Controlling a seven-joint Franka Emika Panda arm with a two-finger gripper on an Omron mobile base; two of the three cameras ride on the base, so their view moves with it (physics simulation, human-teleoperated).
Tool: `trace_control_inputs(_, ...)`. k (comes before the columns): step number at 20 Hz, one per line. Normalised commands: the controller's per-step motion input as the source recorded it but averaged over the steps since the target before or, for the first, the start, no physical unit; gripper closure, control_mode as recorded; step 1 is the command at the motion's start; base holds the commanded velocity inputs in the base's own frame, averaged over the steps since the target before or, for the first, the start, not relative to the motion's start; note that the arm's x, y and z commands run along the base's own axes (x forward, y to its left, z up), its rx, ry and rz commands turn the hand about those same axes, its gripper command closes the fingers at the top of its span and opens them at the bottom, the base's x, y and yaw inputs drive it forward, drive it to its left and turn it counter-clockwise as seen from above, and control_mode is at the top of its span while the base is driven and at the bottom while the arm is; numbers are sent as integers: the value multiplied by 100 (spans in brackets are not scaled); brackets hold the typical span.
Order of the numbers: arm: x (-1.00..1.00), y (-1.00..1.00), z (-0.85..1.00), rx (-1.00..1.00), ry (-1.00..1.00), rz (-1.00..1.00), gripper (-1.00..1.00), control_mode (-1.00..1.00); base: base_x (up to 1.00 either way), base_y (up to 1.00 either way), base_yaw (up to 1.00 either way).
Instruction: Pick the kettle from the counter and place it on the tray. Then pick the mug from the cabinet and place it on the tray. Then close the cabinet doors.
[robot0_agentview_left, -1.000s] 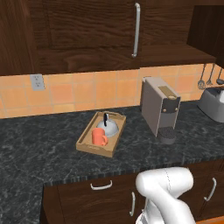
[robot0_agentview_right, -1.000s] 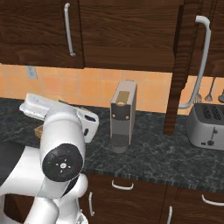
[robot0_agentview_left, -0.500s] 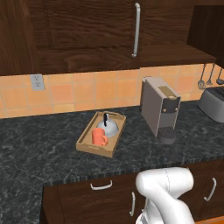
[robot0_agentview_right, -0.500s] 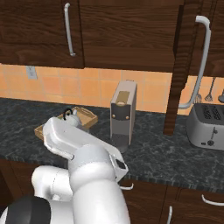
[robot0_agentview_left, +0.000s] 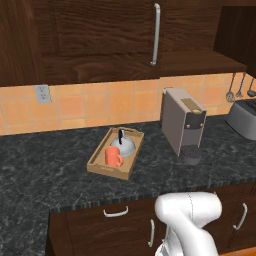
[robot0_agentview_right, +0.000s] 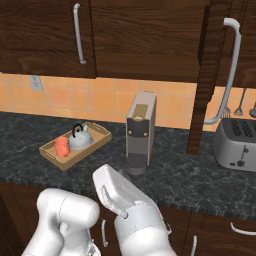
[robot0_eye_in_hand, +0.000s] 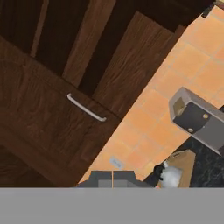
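Observation:
The light-wood tray (robot0_agentview_left: 100, 165) (robot0_agentview_right: 95, 143) (robot0_eye_in_hand: 183, 159) lies on the dark speckled counter (robot0_agentview_left: 45, 170) (robot0_agentview_right: 185, 175). In it stand the silvery kettle (robot0_agentview_left: 123, 146) (robot0_agentview_right: 80, 140) (robot0_eye_in_hand: 170, 175) and, touching it, the orange-red mug (robot0_agentview_left: 113, 156) (robot0_agentview_right: 62, 146). On the wall cabinet, the left cabinet door (robot0_agentview_left: 100, 30) (robot0_agentview_right: 45, 35) (robot0_eye_in_hand: 52, 118) is closed. The right cabinet door (robot0_agentview_right: 204, 75) stands open, edge-on, with its bar handle (robot0_agentview_right: 227, 70) facing right. My gripper (robot0_eye_in_hand: 112, 178) is shut with nothing in it, and the tilted hand view looks up at the closed door.
A tall grey coffee machine (robot0_agentview_left: 182, 125) (robot0_agentview_right: 140, 127) (robot0_eye_in_hand: 199, 120) stands right of the tray. A toaster (robot0_agentview_left: 242, 117) (robot0_agentview_right: 237, 142) sits further right, with utensils hanging above it. Drawers with silver handles (robot0_agentview_left: 116, 212) run under the counter. My white arm (robot0_agentview_right: 125, 205) is folded low in front.
The arm has swung and folded lower in the right base view. Tray, kettle, mug and doors have not moved.

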Motion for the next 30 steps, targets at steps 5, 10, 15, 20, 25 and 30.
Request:
trace_control_inputs(5,18,-39,-66,23,1,0,100,-100,0,0,0)
trace_control_inputs(10,96,-73,-13,21,22,0,100,-100,0,0,0)
trace_control_inputs(15,87,-100,-40,26,19,3,100,-100,0,0,0)
trace_control_inputs(20,36,-86,-39,17,4,5,100,-100,0,0,0)
trace_control_inputs(25,21,-64,25,10,-21,4,100,-100,0,0,0)
trace_control_inputs(30,30,-36,37,6,-35,9,100,-100,0,0,0)
